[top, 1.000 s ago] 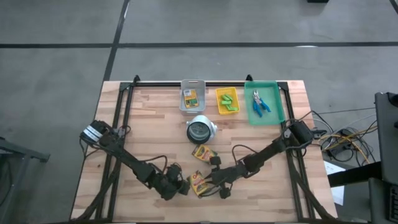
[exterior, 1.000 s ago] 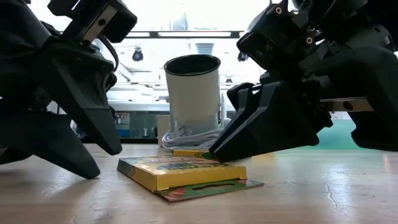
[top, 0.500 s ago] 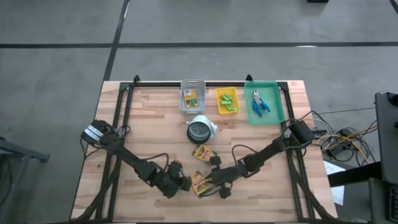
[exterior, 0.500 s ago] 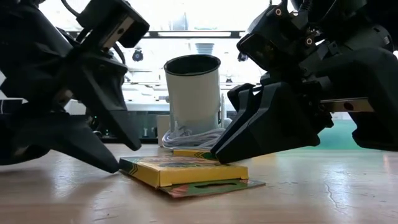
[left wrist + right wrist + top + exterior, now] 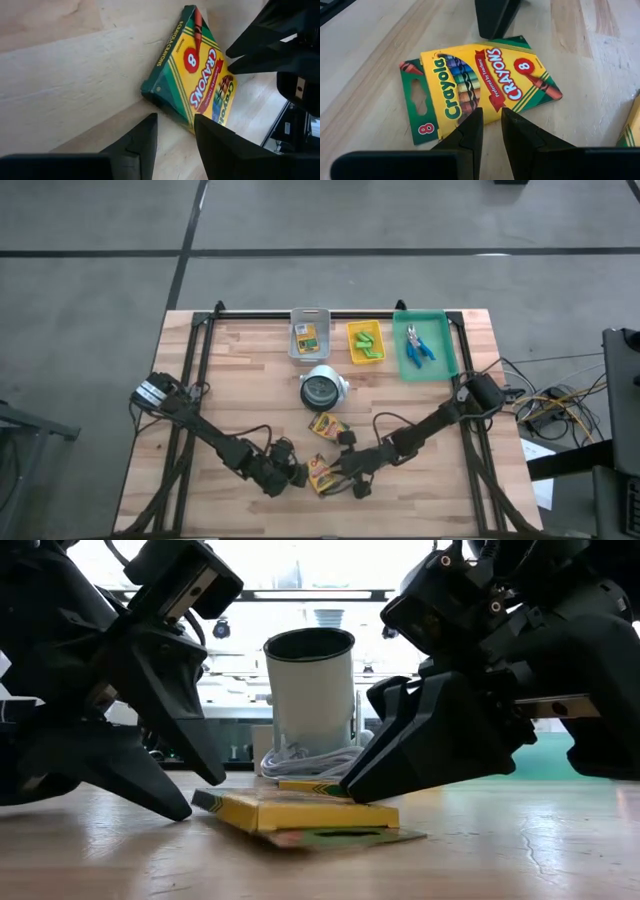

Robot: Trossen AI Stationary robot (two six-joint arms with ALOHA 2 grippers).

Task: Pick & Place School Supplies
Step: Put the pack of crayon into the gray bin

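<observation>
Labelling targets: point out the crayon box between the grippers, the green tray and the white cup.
crayon box (image 5: pixel 490 85), right wrist view, middle of its yellow face.
green tray (image 5: pixel 445 352), high view, bare floor by its right wall.
white cup (image 5: pixel 312 700), low view, middle of its side wall.

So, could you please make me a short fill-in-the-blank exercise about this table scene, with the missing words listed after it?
1. Both tools, the left tool and the right tool, meet at a box of ____.
2. The number printed on that crayon box is ____.
3. The pliers lie in the ____ tray.
4. The clear bin holds one ____ box.

Missing words: crayons; 8; green; crayon
</observation>
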